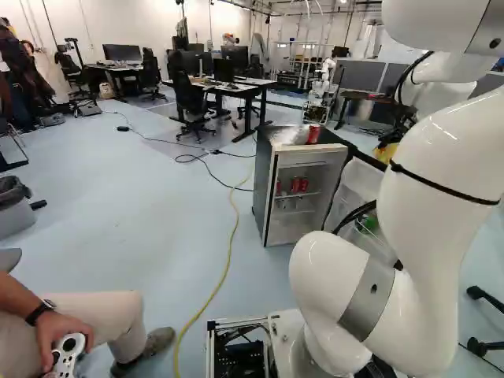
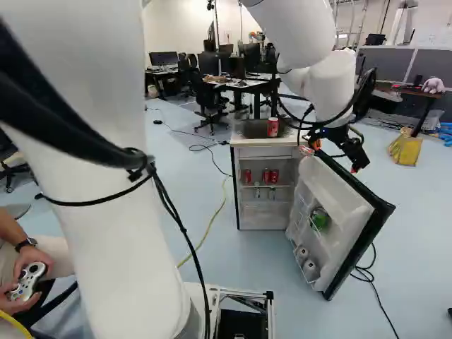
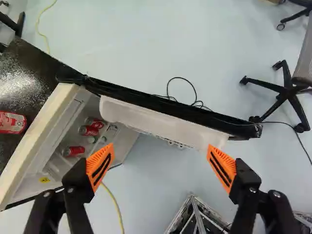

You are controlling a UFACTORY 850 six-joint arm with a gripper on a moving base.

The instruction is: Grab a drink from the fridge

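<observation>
In the right base view my gripper (image 2: 335,157) hangs at the top edge of the fridge's swung-open door (image 2: 346,205). The wrist view looks down with the gripper (image 3: 160,151) open, nothing between its fingers; the door (image 3: 161,119) lies ahead and below. Beside one finger is the fridge's inside, where red cans (image 3: 74,151) stand on a shelf. The right base view shows the fridge (image 2: 265,150) with several red cans (image 2: 274,176) inside, another red can (image 2: 273,127) on top, and a green item (image 2: 320,219) and silvery cans (image 2: 309,268) in the door racks.
A yellow cable (image 1: 230,252) runs along the floor left of the fridge. Black cables (image 2: 374,282) lie right of the door. Behind the fridge are desks (image 1: 248,85) and office chairs (image 1: 189,102). A yellow bag (image 2: 405,150) and another robot (image 1: 319,90) are farther back.
</observation>
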